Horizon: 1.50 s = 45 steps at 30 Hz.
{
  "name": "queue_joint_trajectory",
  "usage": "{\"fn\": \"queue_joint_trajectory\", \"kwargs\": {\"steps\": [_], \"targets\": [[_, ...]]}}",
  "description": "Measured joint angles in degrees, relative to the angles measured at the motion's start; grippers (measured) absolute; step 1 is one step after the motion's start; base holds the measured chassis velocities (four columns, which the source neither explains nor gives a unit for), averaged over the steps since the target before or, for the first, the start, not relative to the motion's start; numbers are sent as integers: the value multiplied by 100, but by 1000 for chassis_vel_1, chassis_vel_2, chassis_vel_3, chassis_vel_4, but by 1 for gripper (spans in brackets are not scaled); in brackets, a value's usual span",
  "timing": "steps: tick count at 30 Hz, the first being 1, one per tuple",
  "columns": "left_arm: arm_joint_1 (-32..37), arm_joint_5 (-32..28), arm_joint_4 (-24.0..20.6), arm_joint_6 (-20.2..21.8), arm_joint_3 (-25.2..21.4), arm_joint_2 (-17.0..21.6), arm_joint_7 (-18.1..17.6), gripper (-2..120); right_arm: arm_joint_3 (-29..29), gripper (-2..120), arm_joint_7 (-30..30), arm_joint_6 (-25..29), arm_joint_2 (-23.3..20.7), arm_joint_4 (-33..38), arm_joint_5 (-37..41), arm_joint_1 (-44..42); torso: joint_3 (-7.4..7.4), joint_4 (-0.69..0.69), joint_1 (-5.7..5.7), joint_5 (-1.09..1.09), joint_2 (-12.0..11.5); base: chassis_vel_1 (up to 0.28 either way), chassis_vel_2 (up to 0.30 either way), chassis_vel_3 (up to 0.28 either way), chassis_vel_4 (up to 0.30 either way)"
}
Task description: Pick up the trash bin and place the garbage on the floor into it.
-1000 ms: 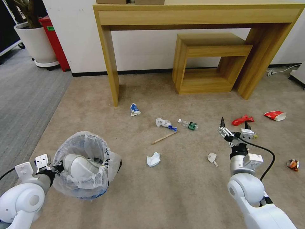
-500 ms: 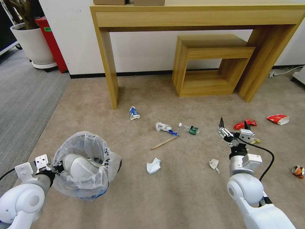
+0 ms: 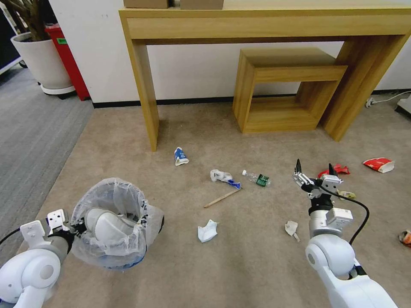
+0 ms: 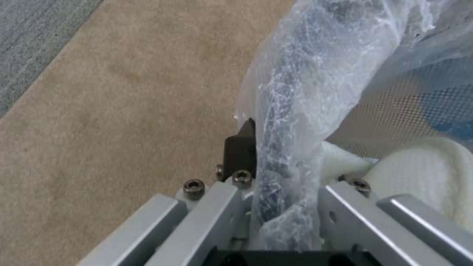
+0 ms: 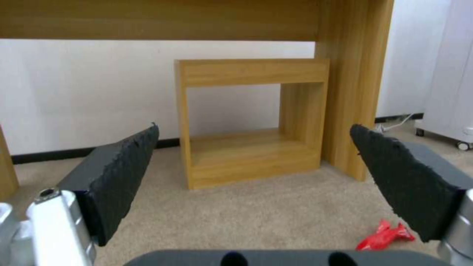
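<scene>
The robot has crept a little forward over the last second: the wooden console table (image 3: 265, 21) and the litter have all slid across the head view together, so it is the camera that moved, not the rubbish, and nothing has been picked up yet. That puts the red wrapper (image 3: 335, 170) just beyond the right gripper (image 3: 314, 167), which hangs above the beige carpet (image 3: 239, 261) with its black pads spread wide and nothing between them. Low on the left, the left gripper (image 4: 276, 173) is clenched on the bag-covered rim of the trash bin (image 3: 112, 222), carrying it beside the robot. Inside the bin's crinkled liner I can make out one large whitish rounded lump and blue at the base. Still lying on the carpet are the blue-white wrapper (image 3: 180, 156), a crumpled white-and-blue wrapper (image 3: 222, 176), the green-label bottle (image 3: 257, 178), the wooden stick (image 3: 222, 198), two crumpled papers (image 3: 207, 231) and the red-white cup (image 3: 379, 164).
</scene>
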Motion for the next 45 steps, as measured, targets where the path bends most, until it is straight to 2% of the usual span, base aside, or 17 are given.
{"fn": "queue_joint_trajectory", "kwargs": {"steps": [7, 10, 13, 14, 17, 18, 21, 25, 34, 45], "targets": [[13, 17, -1, -6, -8, -7, 3, 1, -62, 100, 22, 85, -3, -14, -6, 24, 1, 0, 0, 0, 0, -45, 48, 45, -39], [15, 44, -3, -6, 7, -21, 3, 1, -157, 100, 87, -91, -81, 41, 218, 56, 0, 0, 0, 0, 0, 0, 0, 0, 0], [14, 72, -5, -6, 21, -53, 5, 1, -440, 100, 451, -974, -222, 324, 1180, 203, 0, -1, 0, -1, 0, 0, 0, 0, 0], [14, 72, -5, -6, 21, -53, 5, 1, -440, 100, 451, -974, -222, 324, 1180, 203, 0, -1, 0, -1, 0, 0, 0, 0, 0], [13, 101, -2, -6, 23, -75, 6, 1, -812, 100, 1048, -1851, -316, 401, 2683, 573, 0, 0, 0, 0, 0, 0, 0, 0, 0], [13, 101, -2, -6, 23, -75, 6, 1, -812, 100, 1048, -1851, -316, 401, 2683, 573, 0, 0, 0, 0, 0, 0, 0, 0, 0], [-10, 133, 26, -6, 27, -117, 7, 1, -1153, 100, 1572, -2456, -366, 206, 3657, 967, 0, 1, 0, 0, 0, 0, 0, 0, 0], [-27, 183, 72, -7, 42, -176, 6, 1, -1570, 100, 2090, -2755, -277, -93, 4275, 1247, 0, 0, 0, 0, 0, 0, 0, 0, 0], [-59, 309, 134, -8, 91, -343, 3, 1, -2565, 100, 2651, -2847, 205, -871, 5130, 1715, 0, 0, 0, -1, 0, 0, 0, 0, 0], [-61, 349, 157, -16, 94, -403, -1, 1, -3185, 100, 2730, -2866, 635, -1732, 5082, 1885, 0, 0, 0, -1, 0, 0, 0, 0, 0]]}}
